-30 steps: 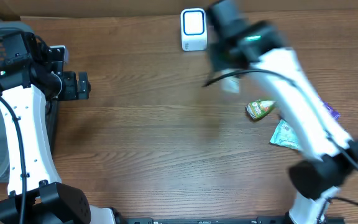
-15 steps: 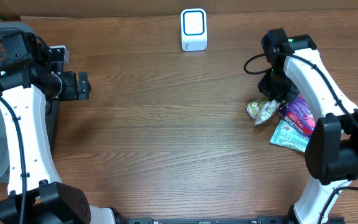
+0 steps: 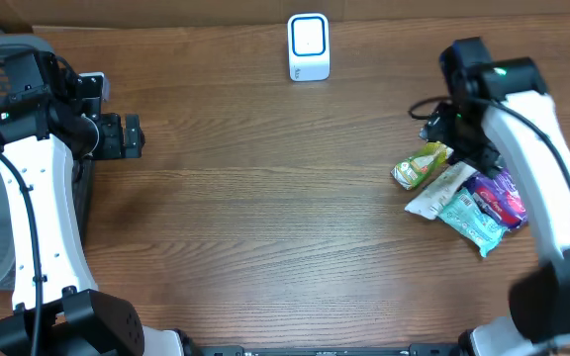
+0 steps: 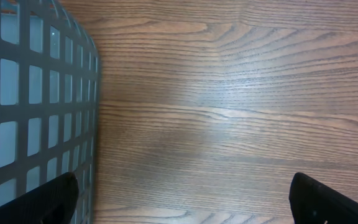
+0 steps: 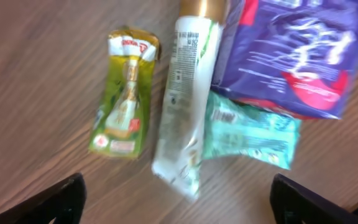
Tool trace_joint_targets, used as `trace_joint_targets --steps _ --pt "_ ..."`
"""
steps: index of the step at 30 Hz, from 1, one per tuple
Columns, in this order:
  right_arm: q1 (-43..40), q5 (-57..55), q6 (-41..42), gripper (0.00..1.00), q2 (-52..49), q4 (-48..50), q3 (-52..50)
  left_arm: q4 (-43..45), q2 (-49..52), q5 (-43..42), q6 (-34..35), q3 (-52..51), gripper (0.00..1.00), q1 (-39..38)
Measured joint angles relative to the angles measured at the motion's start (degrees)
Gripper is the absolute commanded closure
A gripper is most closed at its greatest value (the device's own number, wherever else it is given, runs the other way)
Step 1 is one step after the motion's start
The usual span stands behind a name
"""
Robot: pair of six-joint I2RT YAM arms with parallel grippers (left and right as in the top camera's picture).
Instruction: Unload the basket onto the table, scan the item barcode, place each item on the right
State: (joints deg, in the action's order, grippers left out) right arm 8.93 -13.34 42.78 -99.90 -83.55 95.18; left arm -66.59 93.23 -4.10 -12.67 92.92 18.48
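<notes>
Hovering over the item cluster near the right edge of the tabletop (image 3: 265,227): R gripper (image 5: 182,202), fingers spread wide, pinching nothing. L gripper (image 4: 188,202) is likewise spread & empty, beside the grey basket (image 4: 30,93) at the left edge.

Cluster, wrist view: green pouch (image 5: 123,93) lies apart on bare wood; white tube (image 5: 185,99) lies just beside it, touching the teal packet (image 5: 253,140), which is partly under the purple packet (image 5: 291,56). Which one is due for scanning cannot be told. Scanner (image 3: 308,46) stands at the far edge, approx. centre, well apart from the cluster.

Likely failure modes (judgement):
- Double pick: white, teal & purple touch or overlap, so a close on one may drag a neighbour.
- Missed pinch: flat film packs lie flush on wood, so fingertips may skate over them.
- Slip in transit: glossy, limp film, esp. if held by a corner.
- No read: barcode positions are mostly illegible here; the code may end up face-down, creased or hidden by a finger, or tilted off the scanner window.
</notes>
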Motion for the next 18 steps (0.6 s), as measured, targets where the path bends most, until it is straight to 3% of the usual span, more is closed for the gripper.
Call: trace_joint_targets --steps 9,18 --pt "1.07 4.17 -0.87 0.0 25.49 -10.01 0.39 0.0 0.0 0.0 0.0 0.0 0.01 0.0" --pt "1.07 2.45 -0.83 0.0 41.62 -12.46 0.42 0.0 0.0 0.0 0.0 0.0 0.01 0.0"
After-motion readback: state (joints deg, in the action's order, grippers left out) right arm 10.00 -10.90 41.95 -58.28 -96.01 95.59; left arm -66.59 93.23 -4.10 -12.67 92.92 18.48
